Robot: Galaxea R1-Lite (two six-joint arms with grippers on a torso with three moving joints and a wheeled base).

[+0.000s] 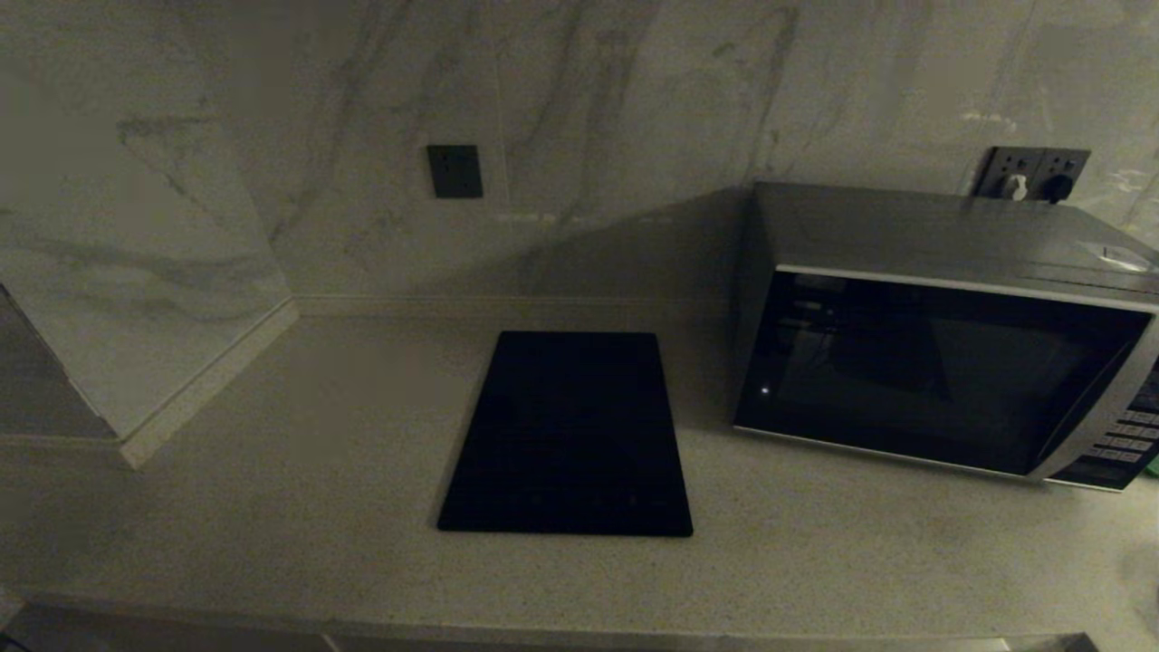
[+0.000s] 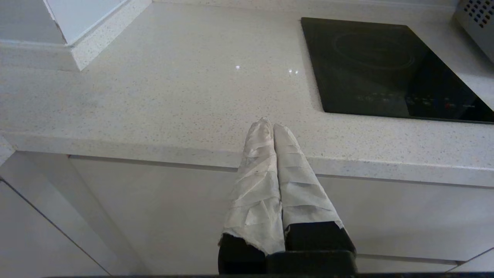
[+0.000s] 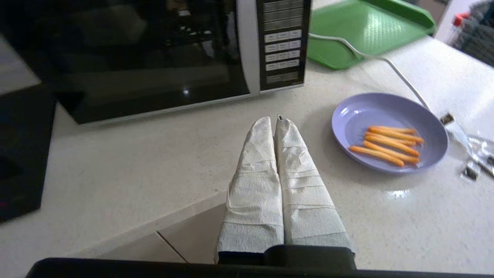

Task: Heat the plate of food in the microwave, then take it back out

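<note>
Microwave (image 1: 951,362): at the bench's back right, against the marble wall, black glass door closed, keypad on its right side.
Plate of food (image 3: 389,131): on the bench (image 1: 272,507) in front of the microwave's keypad end, toward the front edge; orange sticks lying side by side on it (seen only in the right wrist view).
Right gripper (image 3: 276,120): above the bench's front edge, between microwave door and plate, touching neither; taped fingers (image 3: 256,170) pressed together, holding nothing.
Left gripper (image 2: 269,124): at the front edge, left of the black slab (image 1: 566,435); fingers closed, empty.
Green tray (image 3: 359,31): beside the microwave's keypad side.
White cable (image 3: 386,61): across the bench past the plate's far rim.
</note>
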